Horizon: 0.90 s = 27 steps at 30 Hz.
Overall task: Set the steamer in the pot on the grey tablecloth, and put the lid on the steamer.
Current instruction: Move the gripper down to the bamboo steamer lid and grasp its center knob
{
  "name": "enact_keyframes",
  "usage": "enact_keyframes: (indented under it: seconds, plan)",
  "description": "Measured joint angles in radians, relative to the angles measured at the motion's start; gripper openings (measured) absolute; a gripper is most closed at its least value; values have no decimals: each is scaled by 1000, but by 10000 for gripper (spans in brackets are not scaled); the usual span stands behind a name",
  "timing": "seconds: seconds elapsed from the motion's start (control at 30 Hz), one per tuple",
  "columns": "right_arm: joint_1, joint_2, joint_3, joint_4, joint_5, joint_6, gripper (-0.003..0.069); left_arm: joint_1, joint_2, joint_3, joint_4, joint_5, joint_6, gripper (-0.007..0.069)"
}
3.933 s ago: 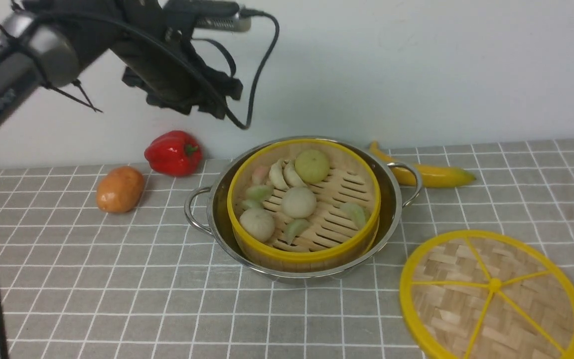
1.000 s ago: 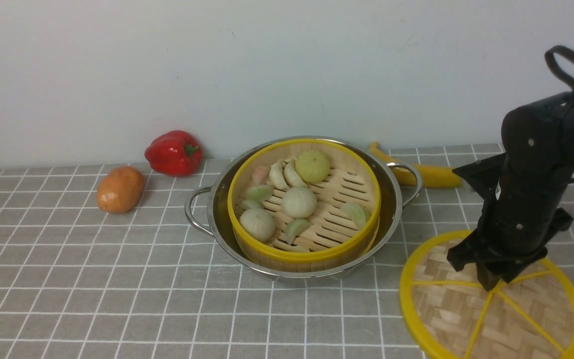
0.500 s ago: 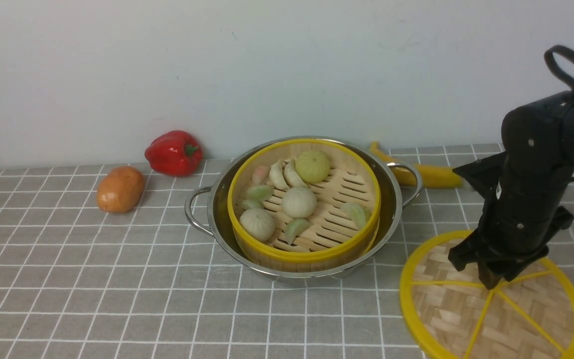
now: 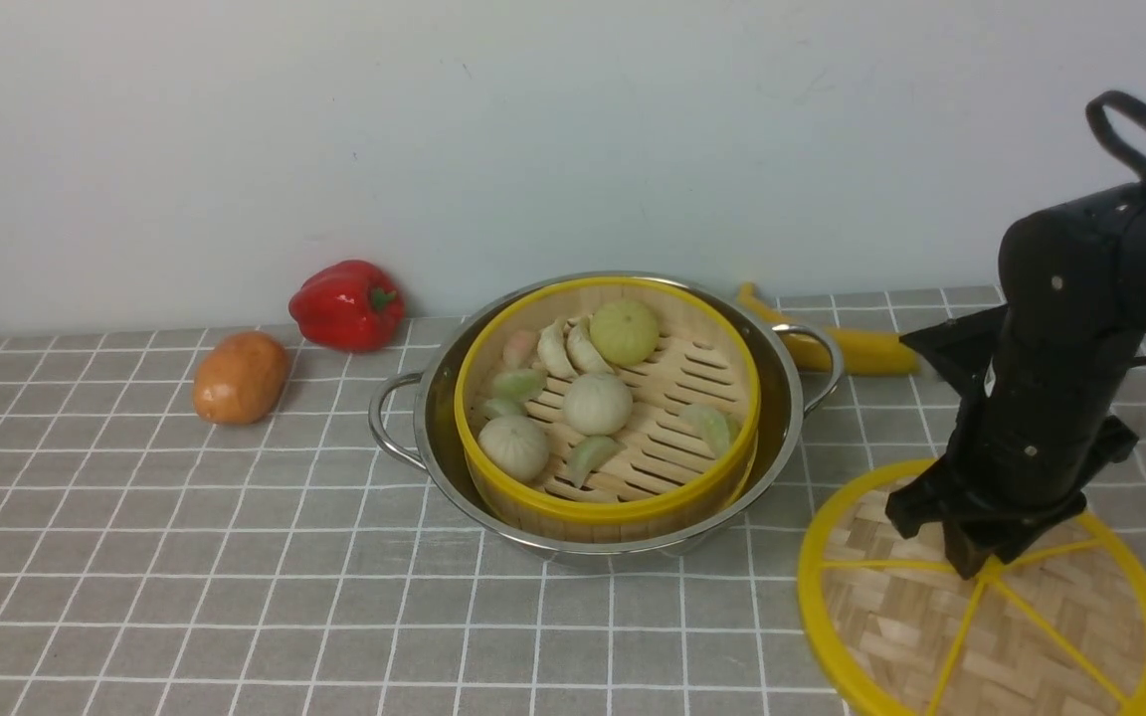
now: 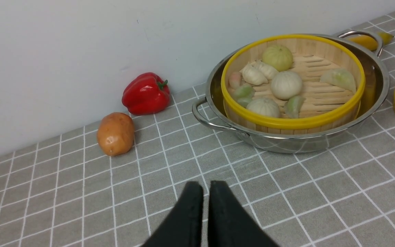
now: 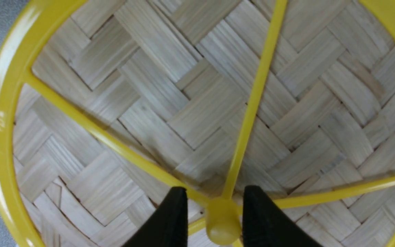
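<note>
The steamer (image 4: 623, 512) sits inside the pot (image 4: 787, 418) on the grey tablecloth (image 4: 235, 557), with several buns and dumplings in it. The lid (image 4: 891, 607) lies flat on the cloth to the pot's right. My right gripper (image 4: 971, 567) is down on the lid's centre. In the right wrist view, that gripper (image 6: 214, 197) has its jaws slightly apart on either side of the knob (image 6: 223, 219), with a small gap on one side. In the left wrist view, my left gripper (image 5: 206, 187) is shut and empty, high over the cloth and well short of the pot (image 5: 286, 142).
A red pepper (image 4: 346, 303) and a potato (image 4: 240, 378) lie at the back left by the wall. A banana (image 4: 857, 348) lies behind the pot's right handle. A white wall closes off the back of the table.
The left arm, above the red pepper 3.9 s ago, has left the front view. The right arm came in over the lid and, in the last half second, shifted slightly left and lower.
</note>
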Motion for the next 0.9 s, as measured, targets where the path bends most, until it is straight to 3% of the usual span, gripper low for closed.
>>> enact_keyframes:
  seconds: [0.5,0.7,0.9]
  plan:
    - [0,0,0,1,19,0,242,0,0,1,0,0,0,54]
    - [0,0,0,1,20,0,142,0,0,1,0,0,0,59]
    - [0,0,0,1,21,0,134,0,0,1,0,0,0,64]
